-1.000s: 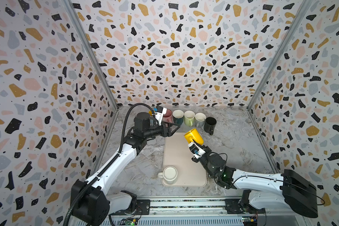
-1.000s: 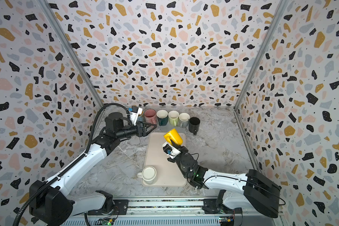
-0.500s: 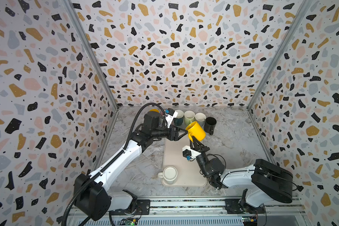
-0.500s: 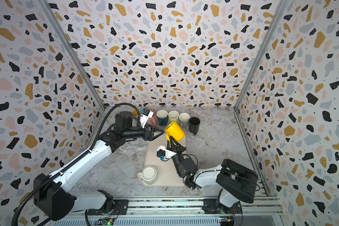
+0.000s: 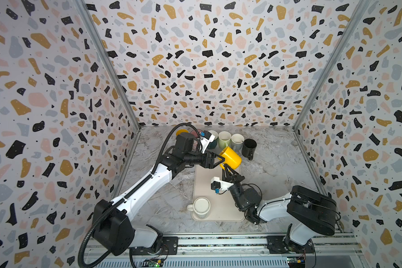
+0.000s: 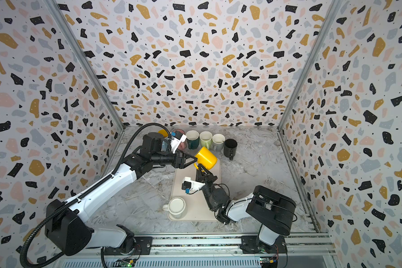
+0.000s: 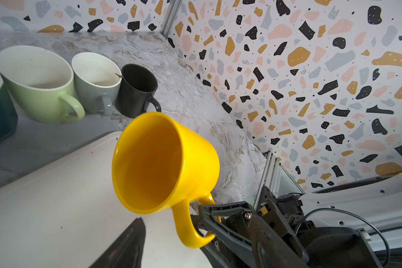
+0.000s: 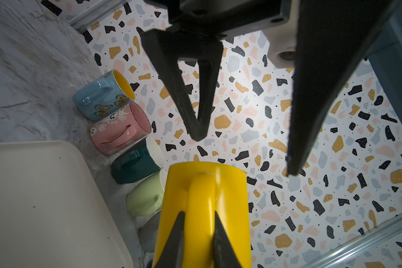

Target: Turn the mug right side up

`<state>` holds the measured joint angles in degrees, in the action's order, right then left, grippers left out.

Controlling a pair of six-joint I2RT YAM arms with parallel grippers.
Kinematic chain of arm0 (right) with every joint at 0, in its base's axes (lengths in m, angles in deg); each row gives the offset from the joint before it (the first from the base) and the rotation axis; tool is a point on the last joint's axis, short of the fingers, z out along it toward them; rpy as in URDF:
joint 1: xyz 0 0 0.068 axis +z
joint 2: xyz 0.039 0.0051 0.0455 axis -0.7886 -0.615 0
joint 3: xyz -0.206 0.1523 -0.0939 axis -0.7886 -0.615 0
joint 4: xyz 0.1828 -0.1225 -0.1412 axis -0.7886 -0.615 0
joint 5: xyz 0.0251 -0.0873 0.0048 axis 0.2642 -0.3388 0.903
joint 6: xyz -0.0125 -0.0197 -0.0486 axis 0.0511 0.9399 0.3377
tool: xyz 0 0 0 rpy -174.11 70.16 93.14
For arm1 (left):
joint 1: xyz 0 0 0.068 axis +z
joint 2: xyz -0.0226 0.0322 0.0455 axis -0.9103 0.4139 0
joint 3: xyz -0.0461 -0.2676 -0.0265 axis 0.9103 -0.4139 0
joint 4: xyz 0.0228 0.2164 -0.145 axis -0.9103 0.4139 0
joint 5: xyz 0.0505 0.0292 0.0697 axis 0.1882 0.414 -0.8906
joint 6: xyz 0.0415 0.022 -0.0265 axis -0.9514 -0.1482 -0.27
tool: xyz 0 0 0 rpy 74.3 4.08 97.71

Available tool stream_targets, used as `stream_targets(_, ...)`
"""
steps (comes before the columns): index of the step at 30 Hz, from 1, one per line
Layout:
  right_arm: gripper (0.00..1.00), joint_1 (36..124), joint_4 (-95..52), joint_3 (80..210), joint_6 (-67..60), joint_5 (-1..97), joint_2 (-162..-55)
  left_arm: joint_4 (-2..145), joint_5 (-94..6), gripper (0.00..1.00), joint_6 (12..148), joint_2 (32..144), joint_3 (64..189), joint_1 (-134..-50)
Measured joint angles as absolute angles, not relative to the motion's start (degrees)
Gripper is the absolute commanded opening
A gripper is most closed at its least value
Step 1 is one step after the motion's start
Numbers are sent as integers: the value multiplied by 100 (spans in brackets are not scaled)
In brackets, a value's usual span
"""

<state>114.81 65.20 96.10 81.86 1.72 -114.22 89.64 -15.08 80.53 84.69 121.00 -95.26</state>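
Hanging mug [image 5: 231, 157]: yellow, tipped sideways in mid-air over the tray's [image 5: 202, 183] far edge, mouth facing the left gripper [image 6: 194, 161].
Right gripper [image 8: 199, 215]: clamped on the handle [image 8: 201, 192], probably to rotate it.
Left gripper: spread wide beside the mouth, seemingly waiting to receive.

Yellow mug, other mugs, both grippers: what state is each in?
yellow mug: held in the air, tipped on its side
right gripper: shut on the yellow mug's handle
left gripper: open, at the yellow mug's mouth
white mug: on tray, apparently upside down
blue butterfly mug, pink mug, dark green mug, light green mug, grey mug, black mug: upright
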Motion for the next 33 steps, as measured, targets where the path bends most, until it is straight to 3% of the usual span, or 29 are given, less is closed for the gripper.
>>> stream_targets(7, 0, 11494, 6596, 9689, 8250, 174, -11422, 9018, -1532, 69, 8055, 8535, 12097, -9553)
stream_targets(33, 0, 11580, 6570, 9883, 8455, 150, -11427, 8732, -1327, 49, 8394, 8618, 11912, -9557)
